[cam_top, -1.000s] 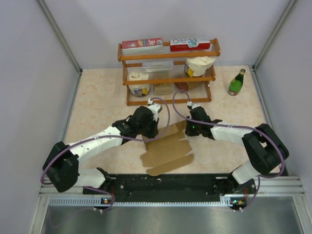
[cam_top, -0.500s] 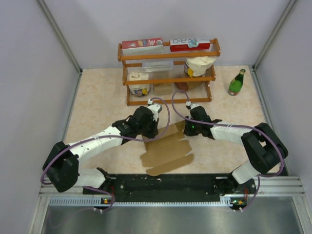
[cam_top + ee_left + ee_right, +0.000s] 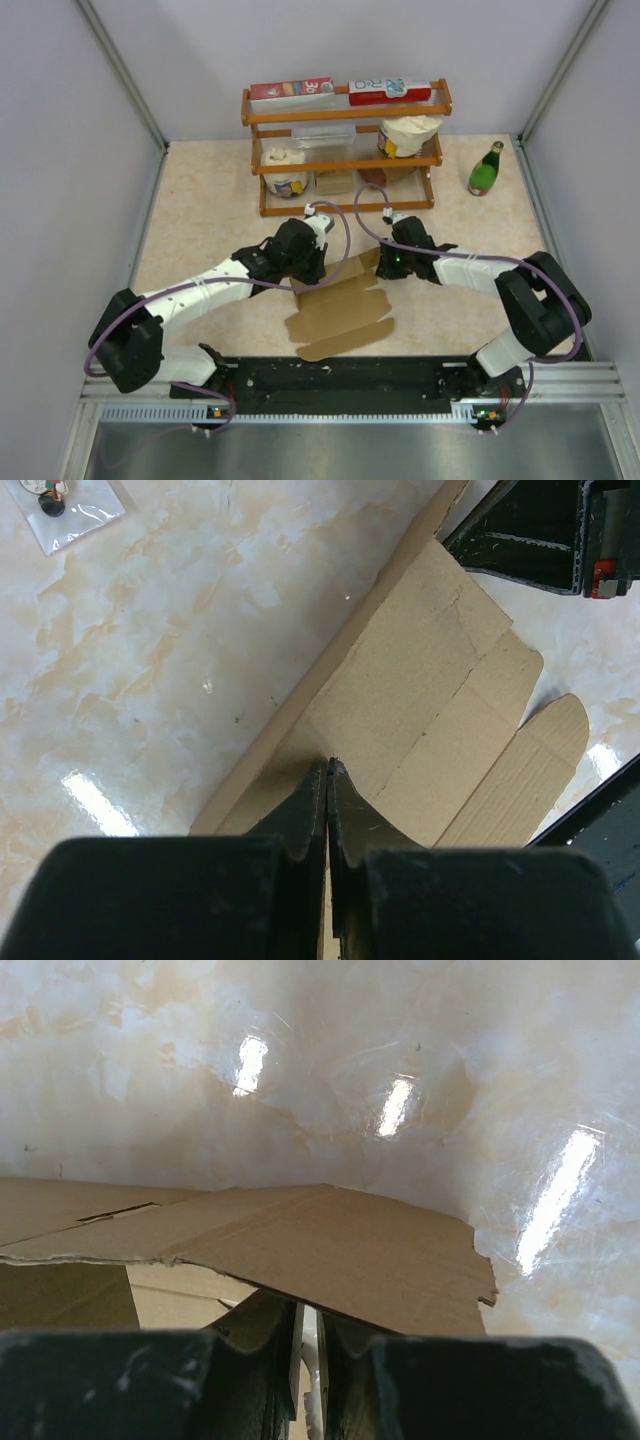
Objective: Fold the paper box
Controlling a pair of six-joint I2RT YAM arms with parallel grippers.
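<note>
The paper box (image 3: 340,312) lies mostly flat on the table (image 3: 200,220), near the front edge between the two arms, with its far flap lifted. The left end effector (image 3: 328,767) is pinched fully closed, its tips down on the cardboard beside a raised side strip; I cannot tell whether any card sits between them. The right end effector (image 3: 310,1325) is almost closed with a slim gap, its tips tucked under the lifted flap, so any grip is hidden.
</note>
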